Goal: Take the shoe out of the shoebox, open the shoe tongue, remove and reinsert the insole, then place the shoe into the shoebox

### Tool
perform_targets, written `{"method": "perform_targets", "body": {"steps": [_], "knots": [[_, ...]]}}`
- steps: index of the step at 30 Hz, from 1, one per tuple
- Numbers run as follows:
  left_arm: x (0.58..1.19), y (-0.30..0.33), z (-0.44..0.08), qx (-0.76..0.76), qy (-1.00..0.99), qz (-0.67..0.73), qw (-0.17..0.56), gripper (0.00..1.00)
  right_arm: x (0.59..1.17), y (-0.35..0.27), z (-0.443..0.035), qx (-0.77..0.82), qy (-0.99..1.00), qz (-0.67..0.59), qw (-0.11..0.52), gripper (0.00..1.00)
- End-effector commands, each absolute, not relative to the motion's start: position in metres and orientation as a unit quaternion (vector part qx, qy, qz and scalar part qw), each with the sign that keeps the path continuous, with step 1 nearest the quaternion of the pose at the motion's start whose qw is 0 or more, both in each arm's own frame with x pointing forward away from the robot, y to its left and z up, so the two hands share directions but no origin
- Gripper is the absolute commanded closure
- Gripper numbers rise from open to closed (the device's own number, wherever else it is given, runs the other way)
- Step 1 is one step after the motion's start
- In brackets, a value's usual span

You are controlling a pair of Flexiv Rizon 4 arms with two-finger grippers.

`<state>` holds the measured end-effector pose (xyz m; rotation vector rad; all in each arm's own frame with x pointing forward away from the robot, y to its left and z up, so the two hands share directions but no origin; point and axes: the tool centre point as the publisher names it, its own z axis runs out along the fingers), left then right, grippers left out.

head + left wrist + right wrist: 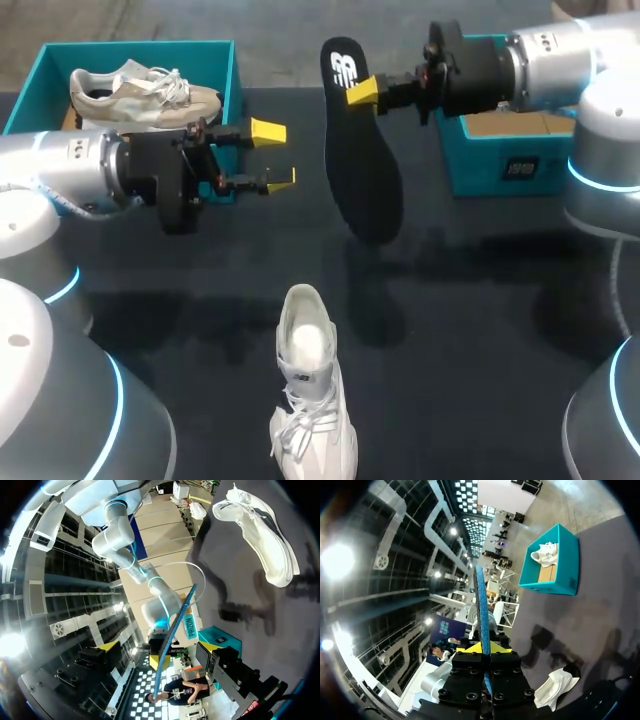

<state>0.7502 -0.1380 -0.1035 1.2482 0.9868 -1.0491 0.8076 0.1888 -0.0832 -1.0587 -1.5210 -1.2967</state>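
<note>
A white shoe (311, 395) lies on the dark table near its front edge, heel towards the back; it also shows in the left wrist view (260, 530) and the right wrist view (555, 687). My right gripper (362, 92) is shut on the top end of a black insole (362, 170), which hangs upright above the table's middle. In the right wrist view the insole (481, 605) stands edge-on between the yellow tips (484, 648). My left gripper (274, 155) is open, level with the insole and just left of it. The insole (175, 635) stands ahead of its spread fingers.
A teal shoebox (232, 70) at the back left holds a beige shoe (140, 95); the same box (560, 565) appears in the right wrist view. A second teal box (500, 165) stands at the back right under my right arm.
</note>
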Motion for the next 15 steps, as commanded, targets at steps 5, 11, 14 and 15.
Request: {"method": "perform_targets", "body": {"steps": [5, 11, 14, 15], "knots": [[0.752, -0.146, -0.108, 0.531, 0.424, -0.451, 0.578, 0.00, 0.809, 0.193, -0.087, -0.426, -0.606, -0.514, 0.432, 1.00], [0.755, -0.155, -0.107, 0.529, 0.424, -0.449, 0.582, 0.00, 0.814, 0.200, -0.096, -0.450, -0.584, -0.511, 0.442, 1.00], [0.757, -0.158, -0.106, 0.527, 0.424, -0.447, 0.585, 0.00, 0.814, 0.200, -0.100, -0.469, -0.574, -0.506, 0.442, 1.00], [0.758, -0.159, -0.106, 0.527, 0.424, -0.447, 0.585, 0.00, 0.814, 0.199, -0.101, -0.475, -0.566, -0.508, 0.443, 1.00]]}}
